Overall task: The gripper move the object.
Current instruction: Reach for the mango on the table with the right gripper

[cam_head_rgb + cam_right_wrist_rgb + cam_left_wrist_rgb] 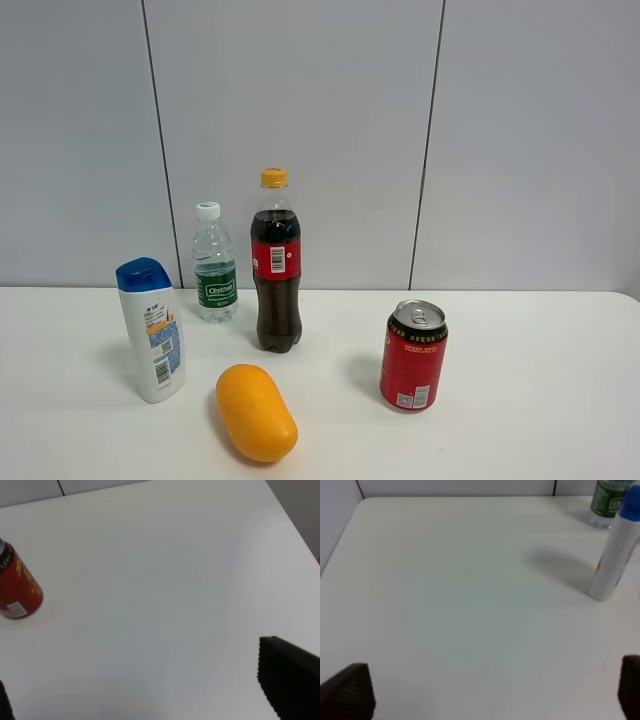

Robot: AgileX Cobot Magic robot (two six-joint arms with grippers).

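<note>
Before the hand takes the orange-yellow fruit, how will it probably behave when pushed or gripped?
The fruit looks smooth and glossy, so it may slip in a grip. Its rounded oval body lies on its side on the table, so a sideways push would likely roll or spin it. It seems solid, probably fairly heavy for its size.

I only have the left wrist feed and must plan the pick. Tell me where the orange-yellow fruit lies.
Observer: In the exterior high view the fruit lies on its side in front of the cola bottle, right of the white blue-capped bottle.
Operator: Report what stands on its other side.
Observer: A red can stands upright to the fruit's right, apart from it.
Operator: Give me the right gripper.
Observer: The right gripper is open over bare table, holding nothing.
</note>
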